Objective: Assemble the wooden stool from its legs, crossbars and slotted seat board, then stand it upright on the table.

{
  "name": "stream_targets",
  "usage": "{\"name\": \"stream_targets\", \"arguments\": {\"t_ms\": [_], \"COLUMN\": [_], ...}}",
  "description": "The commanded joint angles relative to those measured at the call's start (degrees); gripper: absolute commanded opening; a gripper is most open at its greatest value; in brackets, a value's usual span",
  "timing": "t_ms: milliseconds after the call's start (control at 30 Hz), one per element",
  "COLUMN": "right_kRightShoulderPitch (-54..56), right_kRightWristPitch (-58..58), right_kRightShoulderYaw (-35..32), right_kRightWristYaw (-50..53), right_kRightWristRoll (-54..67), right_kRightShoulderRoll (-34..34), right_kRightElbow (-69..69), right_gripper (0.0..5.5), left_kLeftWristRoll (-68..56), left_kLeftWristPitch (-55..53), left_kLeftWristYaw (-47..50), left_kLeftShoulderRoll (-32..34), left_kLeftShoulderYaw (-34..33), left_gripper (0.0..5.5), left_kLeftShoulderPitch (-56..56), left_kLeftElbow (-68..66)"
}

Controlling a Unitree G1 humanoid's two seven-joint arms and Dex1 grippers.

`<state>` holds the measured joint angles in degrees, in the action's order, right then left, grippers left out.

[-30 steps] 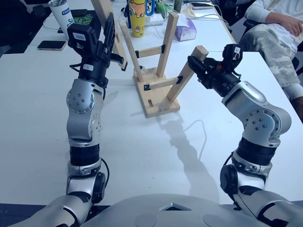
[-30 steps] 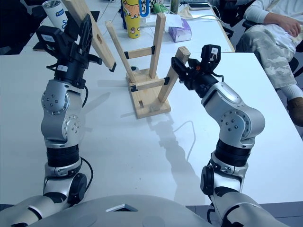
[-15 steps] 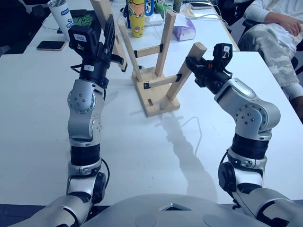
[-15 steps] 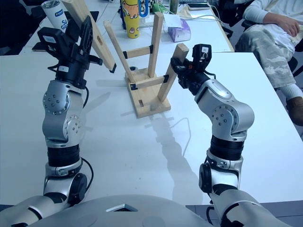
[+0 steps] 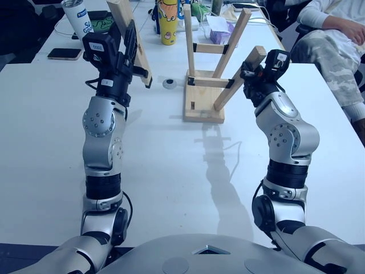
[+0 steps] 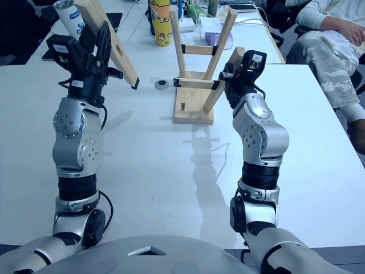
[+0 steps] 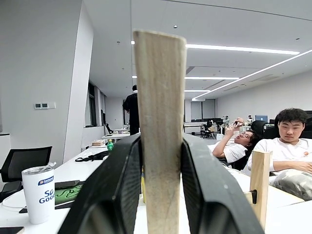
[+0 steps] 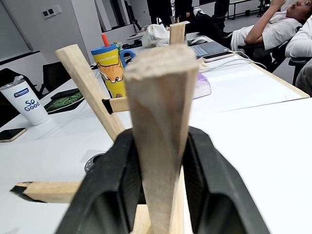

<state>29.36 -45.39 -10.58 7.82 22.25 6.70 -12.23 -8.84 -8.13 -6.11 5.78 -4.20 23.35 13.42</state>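
**A:** Entry, left side first. The left gripper (image 7: 161,146) is raised over the left half of the table (image 5: 171,171). Its fingers are clamped flat on two faces of a loose wooden leg (image 5: 124,12). The leg tilts, with its lower end just past the fingers and well clear of the tabletop.

**B:** Noted. What is between that and the stool (image 5: 208,80)?

**A:** A small dark disc (image 5: 169,84) lies on the table, near the left edge of the seat board (image 5: 202,114). I cannot tell what it is.

**B:** Stool state?

**A:** Upside down. The seat board is flat on the table with three legs pointing up, joined by crossbars (image 5: 210,48). The near-left corner looks unfilled, and a slot shows there. The right gripper (image 8: 158,141) is closed on the splayed leg (image 5: 239,83) on the stool's right side, near its top end.

**B:** Hazards from here?

**A:** This is judgement, not observation.
1. The loose wooden leg is held at a slant. If it enters the slot off-angle it may jam or lever the seat board up.
2. The right gripper grips high on the splayed leg. Any sideways pull there acts on a long lever and could loosen that joint or tip the frame.
3. Seating the last leg pushes on the crossbars, so one could pop out if the frame is not braced.
4. A yellow cup (image 5: 167,23) and a tissue pack (image 5: 217,35) stand close behind. A wide swing could knock them.
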Motion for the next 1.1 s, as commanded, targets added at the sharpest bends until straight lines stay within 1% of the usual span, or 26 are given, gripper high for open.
{"name": "stream_targets", "arguments": {"t_ms": [33, 167, 267, 533, 700, 933, 1100], "right_kRightShoulderPitch": [-1.5, -1.4, -1.5, -1.3, -1.2, -1.3, -1.1], "right_kRightWristPitch": [-0.4, -0.9, -2.1, -3.9, -3.2, -3.1, -2.9], "right_kRightShoulderYaw": [0.7, 0.5, 1.0, 1.2, 1.2, 1.1, 1.0], "right_kRightWristYaw": [0.7, 0.5, 0.3, 0.1, 0.2, 0.1, -0.1], "right_kRightWristRoll": [-1.3, -1.5, -1.1, -1.0, -1.8, -2.3, -2.5], "right_kRightShoulderRoll": [-1.5, -2.8, -4.0, -5.5, -5.5, -5.7, -5.9], "right_kRightElbow": [0.4, 0.5, 0.1, -0.4, 0.0, 0.0, 0.3], "right_gripper": [1.05, 1.05, 1.05, 1.05, 1.05, 1.05, 1.05], "left_kLeftWristRoll": [-6.8, -15.5, -18.7, -20.6, -21.5, -26.1, -26.1], "left_kLeftWristPitch": [1.2, 5.4, 7.9, 9.6, 8.9, 9.2, 8.4], "left_kLeftWristYaw": [3.9, 7.2, 7.8, 9.2, 11.5, 11.6, 11.3], "left_kLeftShoulderRoll": [-5.8, -11.8, -14.3, -18.2, -20.1, -21.9, -22.3], "left_kLeftShoulderYaw": [-6.1, -13.2, -15.3, -14.1, -11.9, -8.9, -6.1], "left_gripper": [1.04, 1.04, 1.04, 1.04, 1.04, 1.04, 1.04], "left_kLeftShoulderPitch": [-0.1, 3.7, 7.7, 11.9, 11.0, 10.2, 8.7], "left_kLeftElbow": [-8.1, -17.8, -24.7, -31.7, -30.7, -25.9, -28.8]}}
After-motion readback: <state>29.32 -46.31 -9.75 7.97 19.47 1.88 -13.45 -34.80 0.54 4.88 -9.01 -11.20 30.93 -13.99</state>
